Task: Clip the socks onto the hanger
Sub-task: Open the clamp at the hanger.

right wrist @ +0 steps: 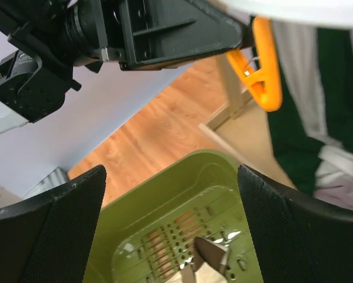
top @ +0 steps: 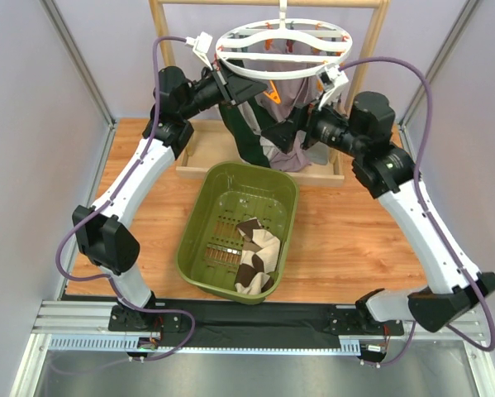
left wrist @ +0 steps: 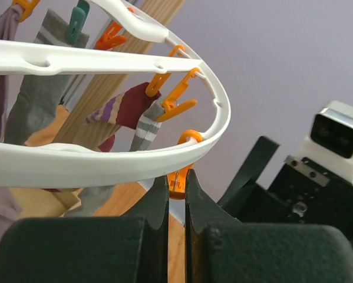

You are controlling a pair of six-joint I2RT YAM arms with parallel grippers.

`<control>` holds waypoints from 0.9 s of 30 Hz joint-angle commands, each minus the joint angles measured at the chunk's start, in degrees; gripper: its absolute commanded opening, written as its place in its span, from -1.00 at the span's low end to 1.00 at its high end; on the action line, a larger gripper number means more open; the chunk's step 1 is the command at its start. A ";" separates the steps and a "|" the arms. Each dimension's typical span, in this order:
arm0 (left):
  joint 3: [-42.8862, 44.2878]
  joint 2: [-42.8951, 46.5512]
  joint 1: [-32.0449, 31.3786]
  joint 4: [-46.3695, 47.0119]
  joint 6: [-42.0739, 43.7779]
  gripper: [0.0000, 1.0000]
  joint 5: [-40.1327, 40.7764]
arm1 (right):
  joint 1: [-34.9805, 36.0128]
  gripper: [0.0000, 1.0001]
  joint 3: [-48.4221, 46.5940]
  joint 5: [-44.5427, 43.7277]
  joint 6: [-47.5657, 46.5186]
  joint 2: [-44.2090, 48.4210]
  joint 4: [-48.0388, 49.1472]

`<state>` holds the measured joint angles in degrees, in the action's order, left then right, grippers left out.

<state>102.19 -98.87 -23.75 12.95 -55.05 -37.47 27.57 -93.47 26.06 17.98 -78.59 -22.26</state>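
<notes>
Under the hanger (left wrist: 105,162), the left jaws are pinching an orange clip (right wrist: 266,76) to open it, while the right jaws are gaping wide and empty.

Bright, even, soft light, glare on the basket (right wrist: 164,200) floor, and near jaws blur in both wrist views.

Just under the hanger (left wrist: 105,159), the orange clip (left wrist: 177,187) is mostly hidden between the left gripper's (left wrist: 176,178) closed fingers; the hanger itself runs off the left edge. Far below it, a sock (right wrist: 208,256) is cut by the bottom edge
</notes>
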 commanded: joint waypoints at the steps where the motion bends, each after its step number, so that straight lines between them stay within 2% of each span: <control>1: 1.96 1.93 -0.07 -2.32 2.58 -1.00 -0.41 | -0.94 0.87 -1.35 -6.82 -7.07 2.92 -4.35; 4: 2.57 1.93 -0.07 -1.79 1.79 -1.00 -0.49 | -2.52 0.84 -4.44 -6.03 -8.31 0.90 -5.78; 5: 2.66 1.93 -0.07 -1.96 1.61 -1.00 -0.58 | -4.00 0.80 -4.18 -2.72 -7.44 0.37 -4.64; 7: 2.66 2.10 0.02 -1.44 0.47 -1.00 -1.02 | -5.77 0.60 -1.30 1.95 -1.91 -0.07 3.51; 14: 1.96 1.93 0.81 2.77 -5.05 -1.00 -5.23 | -10.08 0.43 -0.84 12.76 11.89 -6.39 18.81; 20: 1.52 0.96 1.42 7.26 -8.50 -1.00 -6.91 | -10.70 0.26 -1.10 14.89 18.05 -9.74 28.66; 27: 1.96 0.61 1.51 6.83 -8.32 -1.00 -7.09 | -10.70 0.20 1.62 17.44 22.18 -9.48 36.83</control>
<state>102.80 -98.87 -22.15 17.89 -62.08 -42.17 17.06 -93.21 41.12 36.47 -89.06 6.02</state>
